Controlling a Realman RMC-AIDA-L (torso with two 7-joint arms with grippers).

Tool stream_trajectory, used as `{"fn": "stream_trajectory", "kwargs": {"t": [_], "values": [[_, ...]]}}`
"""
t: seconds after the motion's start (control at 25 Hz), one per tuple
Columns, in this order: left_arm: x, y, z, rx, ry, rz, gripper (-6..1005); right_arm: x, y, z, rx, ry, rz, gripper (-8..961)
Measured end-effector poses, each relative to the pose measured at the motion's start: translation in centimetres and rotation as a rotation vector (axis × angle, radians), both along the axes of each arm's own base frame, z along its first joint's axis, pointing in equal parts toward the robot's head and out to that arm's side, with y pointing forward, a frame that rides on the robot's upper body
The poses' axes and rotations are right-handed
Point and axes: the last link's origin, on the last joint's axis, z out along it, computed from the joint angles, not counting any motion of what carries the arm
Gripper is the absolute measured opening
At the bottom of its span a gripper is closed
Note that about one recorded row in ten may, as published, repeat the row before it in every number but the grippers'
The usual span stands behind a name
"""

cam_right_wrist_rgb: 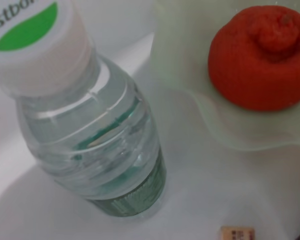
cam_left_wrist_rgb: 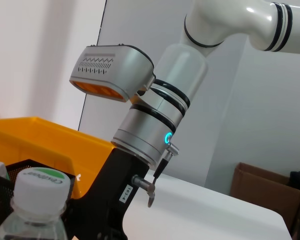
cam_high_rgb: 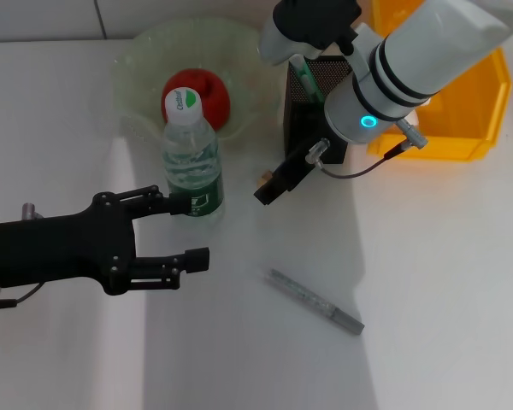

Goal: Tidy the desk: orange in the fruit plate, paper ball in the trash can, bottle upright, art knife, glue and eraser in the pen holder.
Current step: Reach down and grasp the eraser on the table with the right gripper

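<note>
The bottle [cam_high_rgb: 192, 162] stands upright on the desk [cam_high_rgb: 427, 282], white cap up; it also shows in the right wrist view [cam_right_wrist_rgb: 95, 135] and its cap in the left wrist view [cam_left_wrist_rgb: 40, 182]. The orange [cam_high_rgb: 198, 96] lies in the fruit plate [cam_high_rgb: 145, 51], also in the right wrist view [cam_right_wrist_rgb: 260, 55]. My left gripper [cam_high_rgb: 192, 231] is open and empty, one fingertip near the bottle. My right gripper [cam_high_rgb: 275, 185] hangs low beside the pen holder [cam_high_rgb: 321, 94], next to the eraser [cam_high_rgb: 262, 179] on the desk. The grey art knife [cam_high_rgb: 316, 301] lies flat. The paper ball is out of view.
The trash can [cam_high_rgb: 462, 120] stands at the back right behind the pen holder. A green-and-white stick [cam_high_rgb: 302, 73] stands inside the pen holder. The right arm [cam_high_rgb: 410, 60] reaches over the holder and bin. A cardboard box [cam_left_wrist_rgb: 260, 187] shows beyond the desk.
</note>
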Motion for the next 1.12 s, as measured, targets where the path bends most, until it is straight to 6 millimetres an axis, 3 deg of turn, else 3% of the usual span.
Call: {"fn": "stream_trajectory", "kwargs": {"t": [0.76, 0.96, 1.12], "values": [[0.2, 0.0, -0.5, 0.007, -0.006, 0.0, 845, 0.8, 0.1, -0.5, 0.029, 0.007, -0.004, 716], [0.2, 0.0, -0.6, 0.007, -0.007, 0.005, 845, 1.0, 0.1, -0.6, 0.033, 0.003, -0.004, 534], [0.1, -0.1, -0.8, 0.005, -0.009, 0.012, 845, 1.0, -0.2, -1.1, 0.026, 0.004, 0.006, 489]]}}
